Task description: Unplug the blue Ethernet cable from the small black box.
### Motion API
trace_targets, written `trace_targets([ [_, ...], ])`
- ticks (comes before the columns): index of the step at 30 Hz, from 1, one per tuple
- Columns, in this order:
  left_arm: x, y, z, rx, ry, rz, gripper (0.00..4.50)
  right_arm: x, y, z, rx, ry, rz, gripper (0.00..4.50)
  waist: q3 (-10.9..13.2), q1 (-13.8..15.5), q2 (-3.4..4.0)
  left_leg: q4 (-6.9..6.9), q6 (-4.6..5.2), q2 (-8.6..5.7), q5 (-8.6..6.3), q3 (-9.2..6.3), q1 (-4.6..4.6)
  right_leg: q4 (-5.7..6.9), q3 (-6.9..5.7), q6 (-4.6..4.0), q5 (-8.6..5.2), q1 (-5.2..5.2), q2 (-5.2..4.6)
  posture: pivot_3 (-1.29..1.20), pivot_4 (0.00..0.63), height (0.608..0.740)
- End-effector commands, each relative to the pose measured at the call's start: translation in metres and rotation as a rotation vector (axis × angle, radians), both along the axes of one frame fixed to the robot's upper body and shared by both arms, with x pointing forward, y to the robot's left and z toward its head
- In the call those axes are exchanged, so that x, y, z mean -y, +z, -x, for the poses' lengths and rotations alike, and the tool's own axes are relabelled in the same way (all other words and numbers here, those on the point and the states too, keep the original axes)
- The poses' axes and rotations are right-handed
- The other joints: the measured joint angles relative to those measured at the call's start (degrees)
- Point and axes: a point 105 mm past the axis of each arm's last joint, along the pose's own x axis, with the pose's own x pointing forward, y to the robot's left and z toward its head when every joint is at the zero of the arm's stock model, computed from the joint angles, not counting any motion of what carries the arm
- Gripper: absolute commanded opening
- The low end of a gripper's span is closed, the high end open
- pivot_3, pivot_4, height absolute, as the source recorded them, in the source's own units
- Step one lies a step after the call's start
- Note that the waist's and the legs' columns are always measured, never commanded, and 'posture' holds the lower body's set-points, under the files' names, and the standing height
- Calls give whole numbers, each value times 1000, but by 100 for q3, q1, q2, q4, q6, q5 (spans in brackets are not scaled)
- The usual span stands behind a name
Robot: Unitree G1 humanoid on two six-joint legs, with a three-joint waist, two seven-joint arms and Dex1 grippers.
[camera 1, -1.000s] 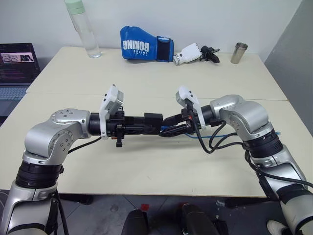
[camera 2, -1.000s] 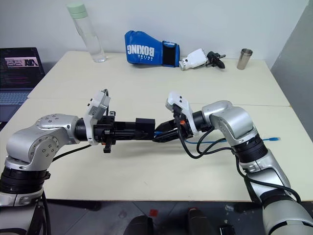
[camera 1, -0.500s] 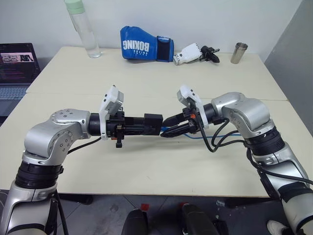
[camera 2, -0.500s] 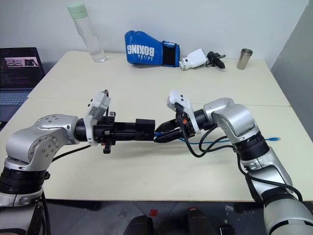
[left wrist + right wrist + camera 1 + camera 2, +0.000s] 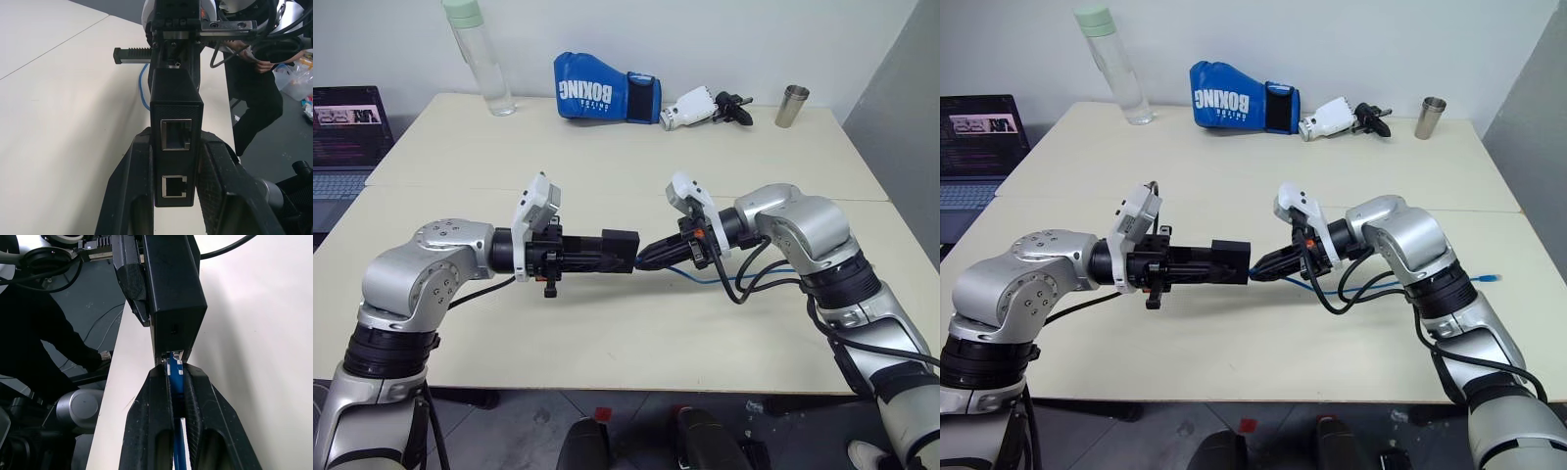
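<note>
The right gripper (image 5: 177, 382) clamps the blue Ethernet cable (image 5: 174, 374) at its plug, directly behind the small black box (image 5: 173, 293). The left gripper (image 5: 176, 166) clamps the box; cable and box lie on one axis.

Pale table (image 5: 607, 333) bearing 1 clear bottle (image 5: 480, 57), blue boxing glove (image 5: 605, 100), white-and-black gripper part (image 5: 705, 106), metal cup (image 5: 791, 106), trailing blue Ethernet cable (image 5: 1371, 287).

The right gripper (image 5: 177, 377) has its two black fingers (image 5: 151, 431) pinched onto the blue Ethernet cable (image 5: 178, 450) right at its clear plug. The plug sits in the port of the small black box (image 5: 173, 289), which the left gripper (image 5: 131, 281) holds above the pale table (image 5: 254, 357).
</note>
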Motion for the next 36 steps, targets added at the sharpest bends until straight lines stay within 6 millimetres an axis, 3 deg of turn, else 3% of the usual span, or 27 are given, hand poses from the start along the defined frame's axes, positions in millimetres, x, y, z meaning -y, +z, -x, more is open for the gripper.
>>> trace_targets([
  [1,0,8,6,53,-24,-15,801,2,13,3,39,34,-7,21,0,0,0,0,0,0,0,0,0,0,-1,0,0,0,0,0,150,740],
  [13,-27,12,-1,43,92,-15,801,42,-22,-13,12,-115,85,21,1,3,0,0,1,0,0,0,0,-2,0,0,0,0,0,0,150,740],
  [17,-30,7,-2,34,137,-3,801,64,-30,-49,87,-392,56,21,3,-1,2,0,1,0,0,3,1,-1,4,1,0,-1,0,0,150,740],
  [21,-36,0,-7,20,212,14,801,100,-25,-105,267,-848,-2,21,3,-14,0,-1,0,-1,0,6,-3,1,12,1,0,-6,-3,0,150,740],
  [28,-34,-3,-11,18,225,18,801,98,-36,-119,229,-980,-25,21,4,-64,1,-6,-2,2,1,5,-6,-3,23,0,0,-6,-3,0,150,740],
  [30,-31,-3,-12,20,222,21,801,99,-39,-123,205,-1015,-26,725,4,-69,2,-6,-2,1,1,6,-6,-2,22,0,0,-6,-3,0,150,740],
  [36,-29,-4,-12,19,219,28,801,98,-31,-131,204,-1063,-64,2037,5,-83,2,-5,-2,0,1,8,-5,-2,23,1,0,-5,-3,0,150,740],
])
